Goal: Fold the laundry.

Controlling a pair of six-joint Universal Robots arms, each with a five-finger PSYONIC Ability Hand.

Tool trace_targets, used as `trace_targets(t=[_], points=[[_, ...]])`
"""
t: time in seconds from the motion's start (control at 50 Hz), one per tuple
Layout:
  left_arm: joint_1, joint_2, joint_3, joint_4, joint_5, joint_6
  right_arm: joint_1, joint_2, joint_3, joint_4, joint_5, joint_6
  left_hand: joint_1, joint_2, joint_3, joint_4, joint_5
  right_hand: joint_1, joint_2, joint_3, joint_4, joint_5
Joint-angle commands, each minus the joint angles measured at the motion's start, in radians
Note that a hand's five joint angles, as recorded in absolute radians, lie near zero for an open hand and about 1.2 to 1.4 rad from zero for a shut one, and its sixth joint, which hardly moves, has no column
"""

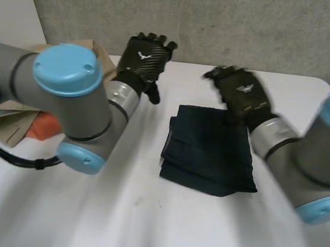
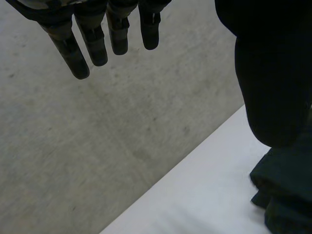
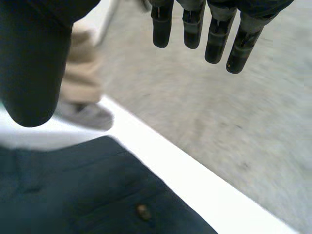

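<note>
A dark navy garment (image 1: 210, 149) lies folded into a rough square on the white table (image 1: 142, 216), between the arms. My left hand (image 1: 144, 58) hovers above the table's far edge, left of the garment, its fingers (image 2: 92, 41) straight and holding nothing. My right hand (image 1: 240, 91) hangs over the garment's far right corner, its fingers (image 3: 214, 34) straight and apart from the thumb, empty. The garment (image 3: 87, 195) lies under the right palm; a corner of it (image 2: 282, 195) shows beside the left thumb.
A pile of beige and orange clothes (image 1: 28, 117) lies at the table's left, behind my left arm. A grey concrete wall (image 1: 224, 23) stands just beyond the table's far edge. Bare white tabletop stretches in front of the garment.
</note>
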Motion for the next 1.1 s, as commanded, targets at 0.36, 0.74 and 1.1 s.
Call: trace_targets(t=[0.36, 0.74, 1.1], points=[[-0.081, -0.442, 0.422, -0.400, 0.037, 0.054, -0.149, 0.362, -0.232, 0.303, 0.003, -0.041, 0.056, 0.043, 0.037, 0.046, 0.027, -0.028, -0.050, -0.043, -0.065, -0.058], [-0.063, -0.082, 0.214, -0.418, 0.119, -0.010, -0.198, 0.081, -0.021, 0.187, 0.066, 0.049, 0.003, -0.010, -0.016, -0.007, -0.025, -0.028, -0.050, -0.043, -0.065, -0.058], [0.008, 0.272, -0.271, -0.320, 0.472, -0.055, -0.298, 0.083, 0.228, 0.185, -0.198, 0.160, 0.003, -0.010, -0.016, -0.007, -0.025, -0.028, -0.050, -0.043, -0.065, -0.058]])
